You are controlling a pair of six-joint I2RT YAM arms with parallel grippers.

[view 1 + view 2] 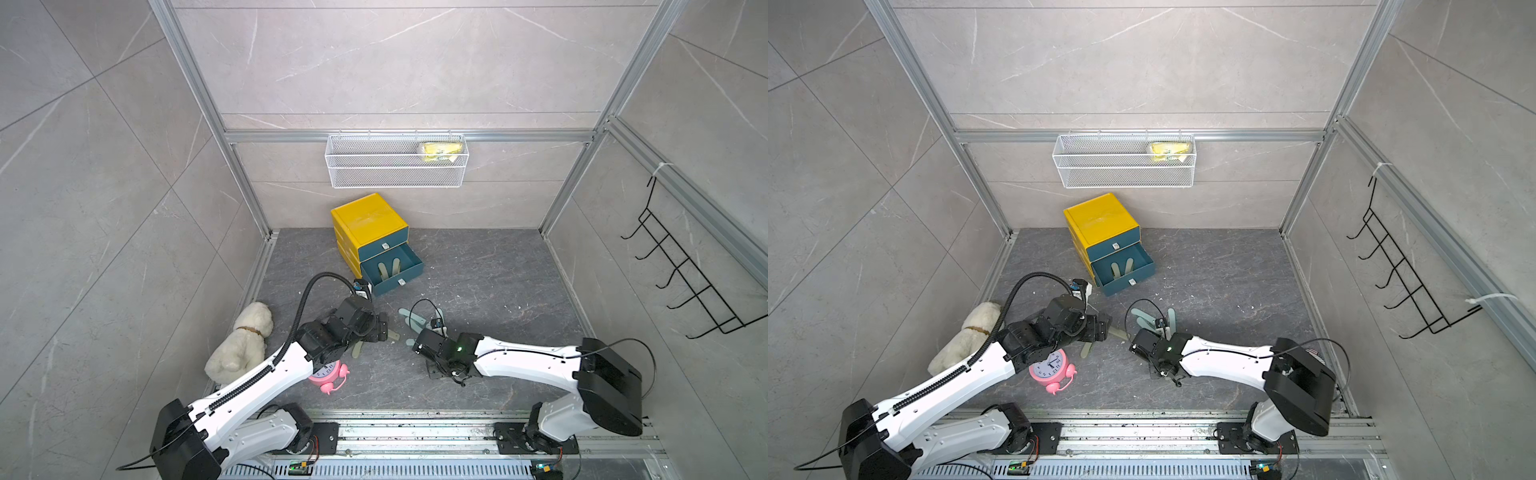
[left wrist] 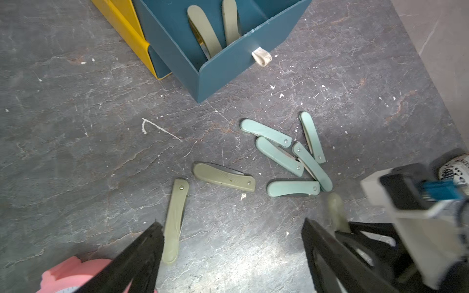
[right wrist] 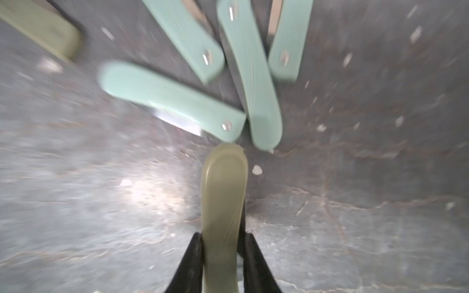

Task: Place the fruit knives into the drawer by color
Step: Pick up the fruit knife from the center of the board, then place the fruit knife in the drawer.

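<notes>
Olive-green, one fruit knife [image 3: 223, 203] is pinched by the right end effector [image 3: 223, 236], long axis in line with its fingers, rounded tip pointing at five pale teal knives [image 2: 279, 156] fanned on the worktop [image 2: 76, 152]. Left end effector [image 2: 232, 223] hangs spread wide near two loose olive knives [image 2: 223, 177]. Middle drawer [image 2: 228, 66] of the yellow chest [image 1: 368, 218] stands pulled out, holding two olive knives [image 2: 205, 30] side by side, lengthwise front to back.

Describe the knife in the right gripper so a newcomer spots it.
Start at the yellow chest by the back wall; before its open drawer lies a pile of pale teal knives. Beside that pile the right gripper is shut on an olive knife. It is the only olive one clamped between black jaws; the other olive knives lie loose.
</notes>
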